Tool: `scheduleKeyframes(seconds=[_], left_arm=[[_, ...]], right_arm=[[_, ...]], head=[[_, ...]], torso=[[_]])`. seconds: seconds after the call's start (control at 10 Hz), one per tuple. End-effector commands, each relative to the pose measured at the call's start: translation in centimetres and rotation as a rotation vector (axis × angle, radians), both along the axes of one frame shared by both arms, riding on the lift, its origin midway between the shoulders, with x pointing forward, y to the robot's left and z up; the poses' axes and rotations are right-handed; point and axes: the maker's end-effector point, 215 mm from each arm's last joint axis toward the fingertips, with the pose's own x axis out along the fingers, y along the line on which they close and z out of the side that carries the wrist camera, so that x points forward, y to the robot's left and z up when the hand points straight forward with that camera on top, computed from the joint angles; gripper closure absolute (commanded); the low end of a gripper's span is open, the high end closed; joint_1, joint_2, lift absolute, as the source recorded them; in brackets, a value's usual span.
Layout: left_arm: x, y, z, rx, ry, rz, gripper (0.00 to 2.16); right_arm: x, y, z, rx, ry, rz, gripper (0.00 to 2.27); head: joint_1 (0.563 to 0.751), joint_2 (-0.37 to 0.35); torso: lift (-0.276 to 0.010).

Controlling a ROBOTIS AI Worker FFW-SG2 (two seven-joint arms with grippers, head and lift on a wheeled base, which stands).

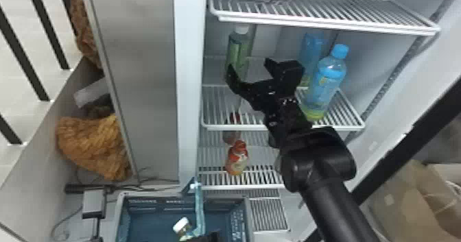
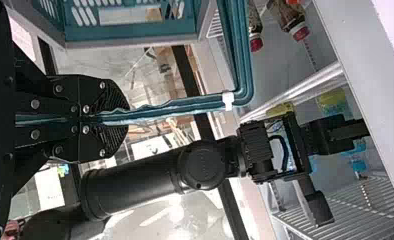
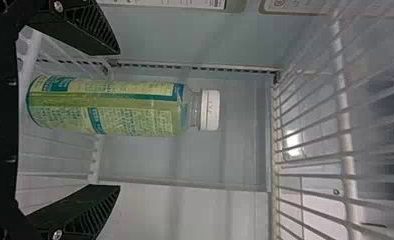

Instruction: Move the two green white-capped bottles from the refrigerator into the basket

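Observation:
One green white-capped bottle (image 1: 237, 51) stands upright on the refrigerator's middle shelf; the right wrist view shows the bottle (image 3: 110, 106) lying across the space ahead of the parted fingers. My right gripper (image 1: 249, 70) is open just in front of it, and in its wrist view the gripper (image 3: 116, 120) has nothing between its pads. A white-capped bottle (image 1: 181, 225) is inside the blue basket (image 1: 248, 220). At the bottom edge my left gripper (image 1: 205, 238) is by the basket handle (image 1: 200, 207); in its wrist view the gripper (image 2: 105, 118) is shut on the handle (image 2: 185, 104).
Two blue-capped bottles (image 1: 324, 83) (image 1: 311, 47) stand right of the right gripper on the same shelf. A red-orange bottle (image 1: 237, 159) stands on the shelf below. The upper wire shelf (image 1: 329, 24) overhangs, and the refrigerator's left edge (image 1: 187, 87) is beside the opening.

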Motion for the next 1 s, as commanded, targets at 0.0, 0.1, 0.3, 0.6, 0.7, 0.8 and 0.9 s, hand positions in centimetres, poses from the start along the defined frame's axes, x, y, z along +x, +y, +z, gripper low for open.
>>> scheduleKeyframes(seconds=[0.0,0.1,0.3,0.6,0.7,0.8,0.9], left_arm=[[0.1,-0.1,-0.1,0.000,0.001,-0.002,1.20],[0.1,-0.2,-0.2,0.001,0.002,-0.006,1.20],[0.2,-0.6,0.0,-0.002,-0.002,-0.015,1.20],[0.2,-0.7,-0.1,-0.004,0.004,-0.018,1.20],[0.2,-0.9,-0.2,-0.004,0.005,-0.022,1.20],[0.3,-1.1,-0.2,-0.005,0.005,-0.024,1.20],[0.3,-1.3,-0.2,-0.007,0.004,-0.029,1.19]], right_arm=[[1.0,0.3,-0.3,-0.005,0.012,0.007,0.08],[1.6,0.6,-0.3,-0.016,0.013,0.013,0.08],[2.0,0.7,-0.5,-0.016,0.019,0.007,0.08],[3.2,0.2,-0.7,-0.027,0.033,-0.011,0.09],[3.9,0.7,-0.1,-0.034,0.030,0.002,0.08],[4.5,1.3,0.9,-0.037,0.013,0.014,0.08],[4.8,1.6,1.3,-0.042,0.007,0.020,0.09]], head=[[0.695,-0.165],[0.695,-0.161],[0.695,-0.156],[0.695,-0.161],[0.695,-0.162],[0.695,-0.162],[0.695,-0.157]], torso=[[-0.004],[-0.004],[-0.004],[-0.004],[-0.004],[-0.004],[-0.004]])
